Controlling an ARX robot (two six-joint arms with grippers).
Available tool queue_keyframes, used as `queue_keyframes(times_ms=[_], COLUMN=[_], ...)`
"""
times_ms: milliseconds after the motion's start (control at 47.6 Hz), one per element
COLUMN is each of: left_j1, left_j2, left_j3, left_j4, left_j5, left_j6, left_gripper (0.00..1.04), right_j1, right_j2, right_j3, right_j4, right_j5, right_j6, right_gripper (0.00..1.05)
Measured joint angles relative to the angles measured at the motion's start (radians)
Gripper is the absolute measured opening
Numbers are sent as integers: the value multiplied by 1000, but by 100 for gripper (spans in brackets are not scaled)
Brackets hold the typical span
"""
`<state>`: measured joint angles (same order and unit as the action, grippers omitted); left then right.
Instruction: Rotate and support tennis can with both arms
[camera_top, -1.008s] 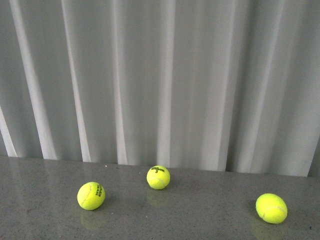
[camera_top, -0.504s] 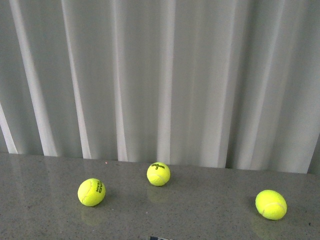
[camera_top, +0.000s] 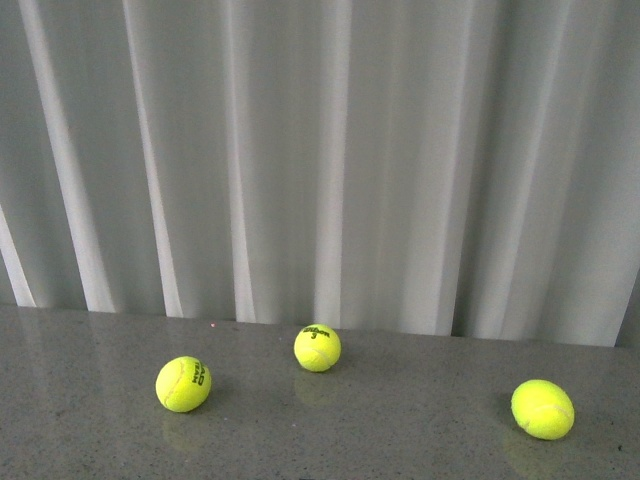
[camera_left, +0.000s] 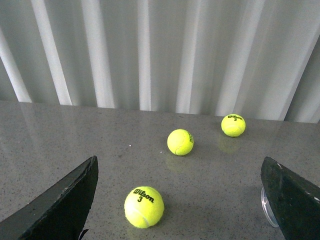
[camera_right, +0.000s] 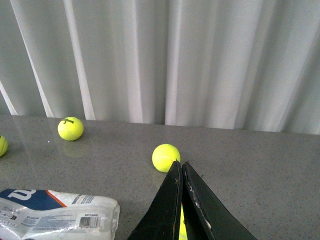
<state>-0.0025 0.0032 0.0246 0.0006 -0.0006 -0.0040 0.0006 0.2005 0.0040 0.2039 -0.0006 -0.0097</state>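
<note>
The tennis can (camera_right: 55, 212) lies on its side on the grey table, its white and navy label up, seen mainly in the right wrist view. My right gripper (camera_right: 180, 164) is shut and empty, beside the can and apart from it, its tips pointing at a yellow ball (camera_right: 166, 157). My left gripper (camera_left: 179, 162) is open wide, with a Wilson ball (camera_left: 144, 206) on the table between its fingers (camera_left: 60, 205), untouched. A clear plastic rim (camera_left: 265, 205) peeks out beside its other finger. The front view shows neither arm nor the can.
Three yellow balls (camera_top: 183, 384) (camera_top: 317, 348) (camera_top: 543, 409) sit on the grey table (camera_top: 400, 440) in front of a white curtain (camera_top: 320, 150). Further balls (camera_left: 180, 142) (camera_left: 233, 125) lie beyond my left gripper, and one ball (camera_right: 70, 128) lies near the curtain.
In the front view the balls sit slightly higher than a second ago. A dark corner at the bottom edge half a second ago no longer shows.
</note>
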Motion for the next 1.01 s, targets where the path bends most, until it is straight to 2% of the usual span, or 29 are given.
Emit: queue_keyframes(times_ms=[105,210,504,777,945,1008], left_j1=[0,0,0,0,0,0], left_j2=[0,0,-1,-1,-1,-1], left_j3=[0,0,0,0,0,0], left_j4=[0,0,0,0,0,0], left_j5=[0,0,0,0,0,0], left_j6=[0,0,0,0,0,0], left_gripper=[98,98,98,98,98,98], right_j1=[0,0,0,0,0,0], right_j2=[-23,-157,-195,-195,-195,-195], right_j3=[0,1,1,1,1,1], right_j4=[-23,-191,-203,-203,-203,-203], right_j5=[0,-1,-1,-1,-1,-1], right_j6=[0,0,-1,0,0,0], right_gripper=[3,3,5,68,96,100])
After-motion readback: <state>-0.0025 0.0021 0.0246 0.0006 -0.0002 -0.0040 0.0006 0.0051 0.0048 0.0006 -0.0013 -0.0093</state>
